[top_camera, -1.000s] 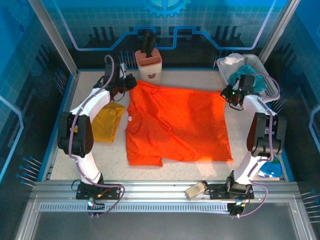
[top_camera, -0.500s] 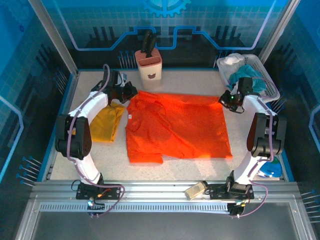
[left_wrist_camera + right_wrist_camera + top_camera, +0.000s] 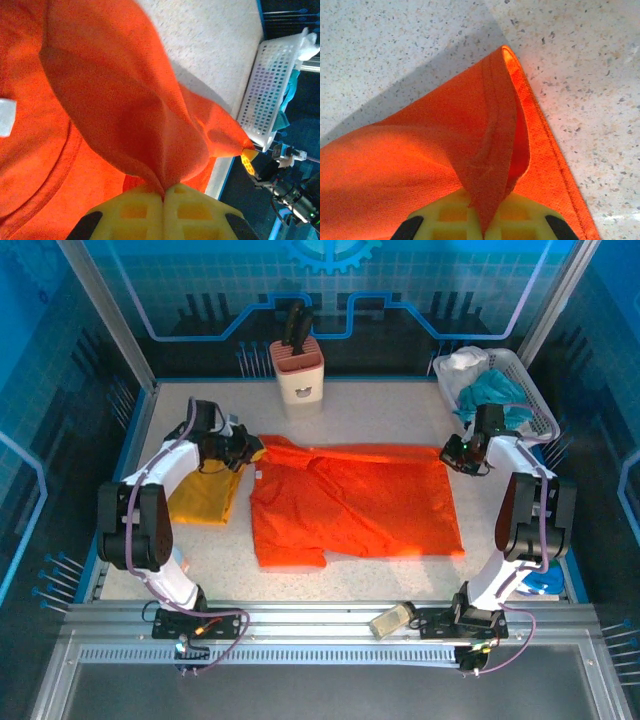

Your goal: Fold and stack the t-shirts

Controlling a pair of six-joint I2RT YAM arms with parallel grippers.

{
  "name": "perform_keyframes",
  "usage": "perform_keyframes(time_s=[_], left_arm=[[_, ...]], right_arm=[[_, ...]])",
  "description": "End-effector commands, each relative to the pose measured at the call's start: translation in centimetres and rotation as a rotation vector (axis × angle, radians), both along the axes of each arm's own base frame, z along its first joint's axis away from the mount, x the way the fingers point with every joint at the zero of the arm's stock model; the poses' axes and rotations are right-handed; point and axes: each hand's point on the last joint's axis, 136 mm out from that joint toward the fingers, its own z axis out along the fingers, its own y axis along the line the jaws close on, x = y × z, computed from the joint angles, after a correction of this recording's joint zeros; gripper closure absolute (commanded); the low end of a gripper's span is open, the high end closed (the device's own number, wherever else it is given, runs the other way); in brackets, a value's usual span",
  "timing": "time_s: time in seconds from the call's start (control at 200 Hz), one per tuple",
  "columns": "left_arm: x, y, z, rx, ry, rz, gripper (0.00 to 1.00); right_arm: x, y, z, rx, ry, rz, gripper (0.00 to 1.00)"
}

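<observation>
1. L fingers (image 3: 132, 210): together, clamped on a pinch of the orange t-shirt (image 3: 115, 100). The cloth rises from the pads in a tented fold (L wrist view).
2. R fingers (image 3: 447, 216): together, clamped on a hemmed corner of the same shirt. The corner is doubled over itself, w/ speckled desk (image 3: 580, 75) just beyond (R wrist view).
3. Top view: L fingers sit at the shirt's far-L corner, R fingers at its far-R corner. The far edge runs betw. the two pinch points.
4. Orange t-shirt, remainder: spread over mid desk, collar end toward L, lying flat w/ creases. Near edge is well apart from the arm bases.
5. Mustard t-shirt (image 3: 203, 495): folded flat on the desk just L of the orange one, partly under the L arm.
6. Bkgd: white basket (image 3: 538, 412) at far-R corner, holding teal cloth (image 3: 495, 390) & white cloth (image 3: 462, 362). Knife block (image 3: 298, 370) at far edge, approx. centre.
</observation>
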Motion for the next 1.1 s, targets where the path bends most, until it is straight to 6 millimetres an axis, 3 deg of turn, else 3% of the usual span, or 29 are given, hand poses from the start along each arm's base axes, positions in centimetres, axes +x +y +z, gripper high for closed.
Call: perform_keyframes(time_s=[0.0, 0.22, 0.49, 0.695, 0.76, 0.835, 0.931, 1.096], left_arm=[[-1.4, -0.3, 0.1, -0.064, 0.025, 0.004, 1.00], [-3.5, 0.4, -2.1, -0.003, 0.063, 0.013, 1.00], [-4.6, 0.8, -4.5, 0.041, 0.120, 0.007, 1.00], [-7.1, 1.2, -6.7, 0.085, 0.179, 0.007, 0.90], [-7.7, 1.5, -6.8, 0.106, 0.186, 0.007, 0.81], [-8.3, 1.7, -6.9, 0.129, 0.194, 0.002, 0.76], [-8.5, 1.9, -6.5, 0.149, 0.192, -0.009, 0.61], [-6.2, 2.4, -3.7, 0.177, 0.112, -0.005, 0.61]], right_arm=[[-1.0, -0.9, -0.5, -0.037, 0.026, -0.010, 1.00], [-1.5, -0.1, -1.2, 0.007, 0.032, -0.016, 1.00], [-2.7, -0.1, -2.8, -0.017, 0.077, -0.017, 1.00], [-3.4, -0.2, -3.3, -0.025, 0.091, -0.028, 0.99], [-3.5, -0.2, -3.1, -0.022, 0.089, -0.027, 0.95], [-3.9, -0.3, -3.0, -0.032, 0.089, -0.031, 0.88], [-4.0, -0.2, -2.6, -0.031, 0.078, -0.027, 0.57], [-3.2, 0.3, -0.4, -0.018, 0.021, -0.014, 0.42]])
